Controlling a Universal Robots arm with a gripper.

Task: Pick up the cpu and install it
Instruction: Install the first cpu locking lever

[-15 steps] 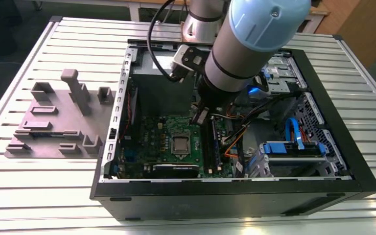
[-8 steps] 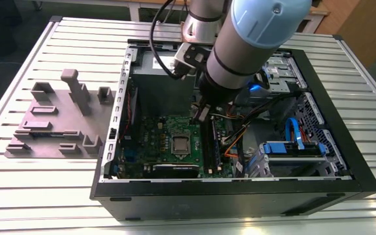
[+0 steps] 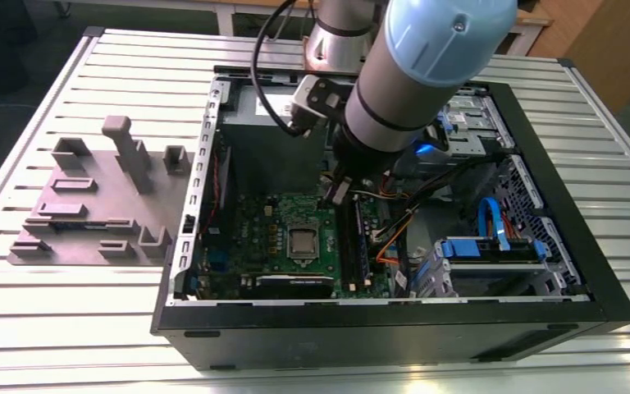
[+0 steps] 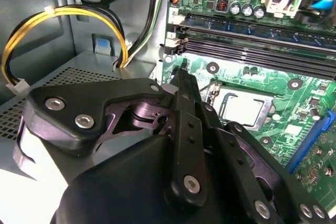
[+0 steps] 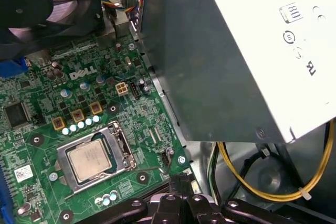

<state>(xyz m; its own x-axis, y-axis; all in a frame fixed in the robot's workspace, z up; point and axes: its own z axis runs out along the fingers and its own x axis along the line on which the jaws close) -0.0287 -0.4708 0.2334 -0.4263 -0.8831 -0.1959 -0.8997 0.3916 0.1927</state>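
cpu (image 5: pixel 90 161): lying flat inside the socket frame (image 5: pixel 63 166)
claw (image 5: pixel 181 181): looks clenched on nothing, near the socket frame
tip: I'd check the chip sits square, zero forcing

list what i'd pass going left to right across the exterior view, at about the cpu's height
grey holder block → case side wall → cpu → orange wires → blue drive bracket

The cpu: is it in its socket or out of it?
In. In the first wrist view the cpu lies flat inside the metal socket frame on the green motherboard.
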